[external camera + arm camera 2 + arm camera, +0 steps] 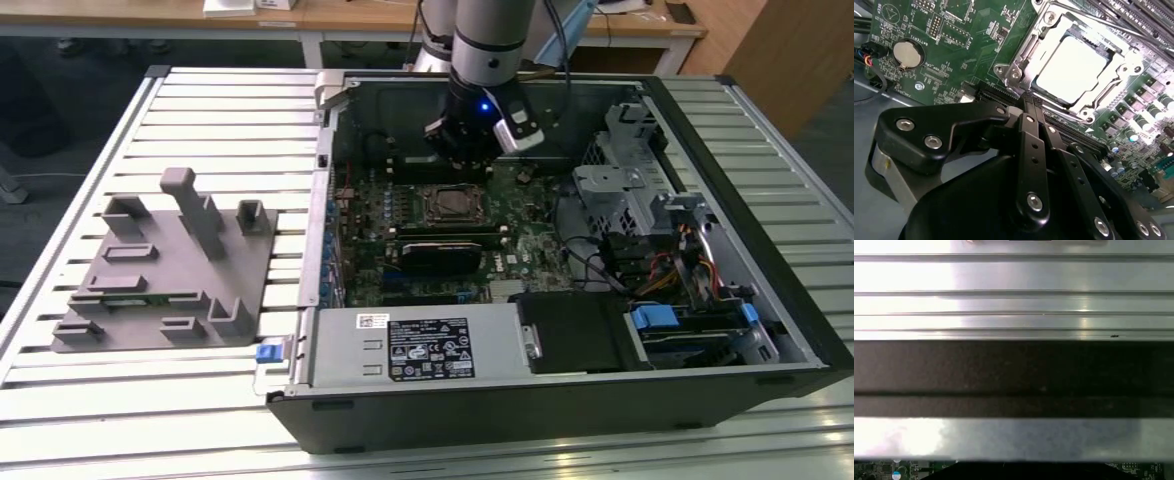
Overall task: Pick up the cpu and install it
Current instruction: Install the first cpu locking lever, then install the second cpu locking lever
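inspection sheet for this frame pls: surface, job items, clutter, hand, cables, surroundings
Surface: slatted metal table, with an open PC case lying on it.
Job's things: cpu sits in the motherboard socket, silver top facing up, the socket's metal frame around it. Whether it is latched cannot be told.
Clutter: grey plastic tray with upright blocks, on the table at the exterior view's left of the case.
Hand: hand is inside the case above the board, next to the socket and apart from the cpu, holding nothing; the fingers meet at the tips.
Cables: bundled wires by the drive cage, at the exterior view's right.
Surroundings: desks behind the table.
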Robot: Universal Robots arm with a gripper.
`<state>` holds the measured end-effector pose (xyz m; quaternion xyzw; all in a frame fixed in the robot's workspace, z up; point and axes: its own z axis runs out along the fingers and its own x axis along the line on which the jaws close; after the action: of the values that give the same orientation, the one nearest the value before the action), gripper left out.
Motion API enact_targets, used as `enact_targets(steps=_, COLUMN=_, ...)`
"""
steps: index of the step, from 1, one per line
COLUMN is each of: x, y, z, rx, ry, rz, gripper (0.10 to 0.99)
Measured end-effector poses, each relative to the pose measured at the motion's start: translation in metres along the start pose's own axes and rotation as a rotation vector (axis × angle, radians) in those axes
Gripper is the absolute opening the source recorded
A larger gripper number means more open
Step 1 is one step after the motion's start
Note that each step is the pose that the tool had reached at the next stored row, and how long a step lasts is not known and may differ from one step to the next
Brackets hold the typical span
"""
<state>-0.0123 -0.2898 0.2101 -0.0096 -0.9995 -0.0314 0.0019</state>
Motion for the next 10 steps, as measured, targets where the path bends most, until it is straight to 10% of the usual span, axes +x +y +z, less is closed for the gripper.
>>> enact_targets(steps=10, x=-0.0009, y=-0.0037, z=0.0001, rx=0.0, ry=0.0, rz=0.0, gripper=0.106)
